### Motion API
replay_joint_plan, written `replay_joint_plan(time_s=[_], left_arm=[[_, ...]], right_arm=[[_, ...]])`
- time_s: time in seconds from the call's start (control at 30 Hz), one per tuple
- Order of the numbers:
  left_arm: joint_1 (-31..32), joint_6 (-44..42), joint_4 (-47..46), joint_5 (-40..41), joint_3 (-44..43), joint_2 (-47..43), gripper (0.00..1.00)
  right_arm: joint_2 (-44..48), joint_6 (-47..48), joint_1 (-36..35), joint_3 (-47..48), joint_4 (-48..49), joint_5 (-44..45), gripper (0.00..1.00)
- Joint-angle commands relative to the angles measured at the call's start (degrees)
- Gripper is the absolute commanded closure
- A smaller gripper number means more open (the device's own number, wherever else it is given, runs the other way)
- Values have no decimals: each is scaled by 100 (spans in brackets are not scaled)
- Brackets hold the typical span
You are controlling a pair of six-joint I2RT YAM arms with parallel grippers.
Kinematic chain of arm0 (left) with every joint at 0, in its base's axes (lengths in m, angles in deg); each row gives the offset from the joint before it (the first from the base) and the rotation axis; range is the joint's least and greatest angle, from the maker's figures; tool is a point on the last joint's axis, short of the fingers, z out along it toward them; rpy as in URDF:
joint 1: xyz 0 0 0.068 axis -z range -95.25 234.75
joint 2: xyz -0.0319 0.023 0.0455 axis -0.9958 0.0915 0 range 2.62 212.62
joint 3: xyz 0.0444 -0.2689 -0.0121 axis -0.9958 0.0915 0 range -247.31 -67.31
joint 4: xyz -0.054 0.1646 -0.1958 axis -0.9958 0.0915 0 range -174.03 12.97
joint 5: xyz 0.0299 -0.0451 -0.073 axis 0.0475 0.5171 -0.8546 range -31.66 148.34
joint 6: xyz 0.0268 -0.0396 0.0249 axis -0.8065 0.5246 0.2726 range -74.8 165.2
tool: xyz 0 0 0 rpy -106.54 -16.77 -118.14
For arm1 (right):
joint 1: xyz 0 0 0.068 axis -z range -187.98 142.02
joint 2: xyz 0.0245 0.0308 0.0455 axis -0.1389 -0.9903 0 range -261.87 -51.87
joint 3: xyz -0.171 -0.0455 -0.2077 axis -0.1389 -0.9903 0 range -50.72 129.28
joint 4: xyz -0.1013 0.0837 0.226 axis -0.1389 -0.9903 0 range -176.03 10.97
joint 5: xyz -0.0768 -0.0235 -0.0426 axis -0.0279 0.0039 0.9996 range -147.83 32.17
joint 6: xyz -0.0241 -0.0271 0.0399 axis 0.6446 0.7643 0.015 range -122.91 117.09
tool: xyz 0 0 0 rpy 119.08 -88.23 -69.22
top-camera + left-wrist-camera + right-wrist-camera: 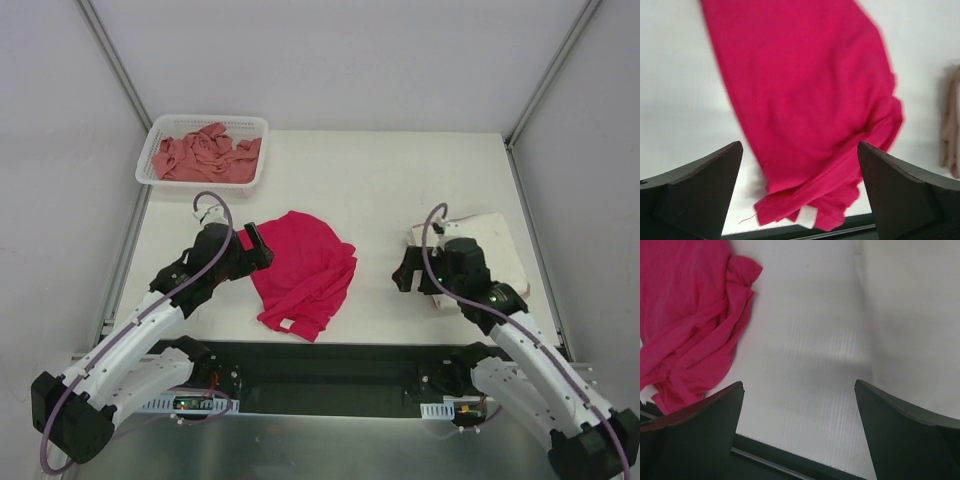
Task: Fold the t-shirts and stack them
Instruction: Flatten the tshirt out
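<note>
Left claw [799,146], right claw [799,384] released; basket [210,119] (salmon shirt [205,155] inside) shows only overhead

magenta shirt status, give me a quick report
Left gripper open, empty, at the magenta shirt edge. Right gripper open, empty, over the table beside it. Shirt crumpled, not folded. Nothing in the way.

red tee [305,268] crumpled center, cream [506,240] right, salmon [205,155] far-left
</note>
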Motion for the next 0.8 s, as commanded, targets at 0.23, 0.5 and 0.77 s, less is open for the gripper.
replay_joint_plan(time_s=[0.23, 0.5, 0.77], left_arm=[[-1726, 558, 715, -63, 437, 786, 1], [-2140, 523, 698, 201, 411, 1085, 1], [-2870, 330, 557, -326, 859, 682, 1]], right_arm=[[-2845, 346, -3898, 2034, 438, 1756, 2], [-5094, 830, -5421, 3701, 694, 1130, 11], [-6134, 857, -5844, 4259, 289, 1535, 26]])
